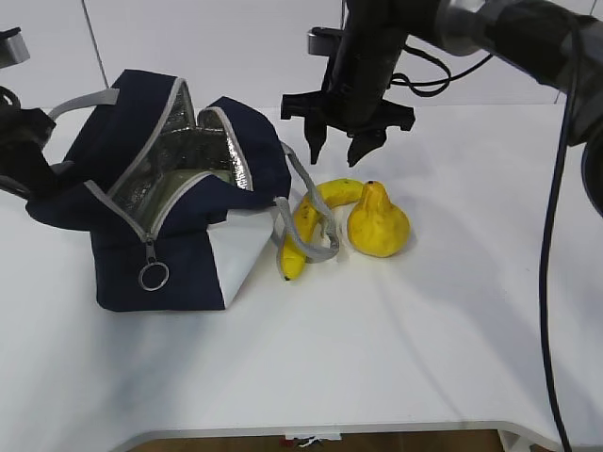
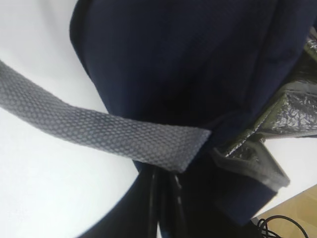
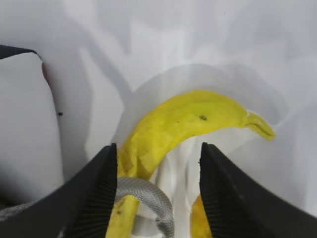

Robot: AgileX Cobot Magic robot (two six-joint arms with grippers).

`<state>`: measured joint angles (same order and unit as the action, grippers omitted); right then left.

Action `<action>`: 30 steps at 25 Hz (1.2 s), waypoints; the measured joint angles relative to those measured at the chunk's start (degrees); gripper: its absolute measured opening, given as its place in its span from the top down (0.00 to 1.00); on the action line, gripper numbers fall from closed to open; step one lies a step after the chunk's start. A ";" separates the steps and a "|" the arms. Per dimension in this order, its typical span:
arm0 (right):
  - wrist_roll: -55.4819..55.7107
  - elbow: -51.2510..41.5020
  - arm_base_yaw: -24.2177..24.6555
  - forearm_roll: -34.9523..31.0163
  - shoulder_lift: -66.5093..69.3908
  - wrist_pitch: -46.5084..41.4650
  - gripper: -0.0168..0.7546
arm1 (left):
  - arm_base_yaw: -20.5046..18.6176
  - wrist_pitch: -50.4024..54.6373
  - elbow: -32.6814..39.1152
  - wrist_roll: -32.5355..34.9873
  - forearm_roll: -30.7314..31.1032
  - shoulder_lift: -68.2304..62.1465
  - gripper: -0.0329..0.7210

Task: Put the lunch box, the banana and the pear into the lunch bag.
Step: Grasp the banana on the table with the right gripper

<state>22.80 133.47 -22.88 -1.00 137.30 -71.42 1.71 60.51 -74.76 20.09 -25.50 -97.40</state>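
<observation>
We see the lunch bag [image 1: 160, 198] standing on the white surface [image 1: 396, 358], unzipped, its navy flap thrown back so the silver foil lining [image 1: 184, 165] shows. A ring pull [image 1: 154, 276] hangs from the grey zipper at the near corner, beside the white side panel [image 1: 243, 254]. We cannot make out the lunch box in any view.

Just to the right of the bag lies the banana [image 1: 316, 221], curved, with one end near the bag's lower corner and the other touching the pear [image 1: 378, 224]. A grey handle [image 1: 316, 226] of the bag loops over the banana's middle. The pear sits upright, stem end up.

Our right tool [image 1: 339, 146] hangs above the banana and pear with its two fingers spread apart and nothing between them. In the right wrist view the fingers [image 3: 94, 198] frame the banana [image 3: 183, 124] and the grey strap [image 3: 148, 198] below, without touching either.

Our left tool sits at the far left edge, against the left side of the bag. Its wrist view is filled with navy fabric [image 2: 173, 64] and a grey webbing strap [image 2: 99, 126]; the fingers themselves are dark shapes at the bottom, closed together. We cannot tell whether they pinch the fabric.
</observation>
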 joint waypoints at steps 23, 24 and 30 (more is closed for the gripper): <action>20.37 0.00 0.00 -2.45 4.39 0.10 0.41 | 0.00 -0.22 0.00 0.00 -0.11 0.00 0.97; 20.81 0.00 -0.12 -2.31 4.39 0.10 0.41 | 0.00 -0.22 0.00 0.00 -0.11 0.00 0.97; 23.91 0.00 -1.01 -0.49 4.39 0.10 0.41 | 0.00 -0.44 0.00 0.00 -0.11 0.00 0.97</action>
<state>46.71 133.47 -23.89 -1.49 141.69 -71.32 1.71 60.07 -74.76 20.09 -25.61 -97.40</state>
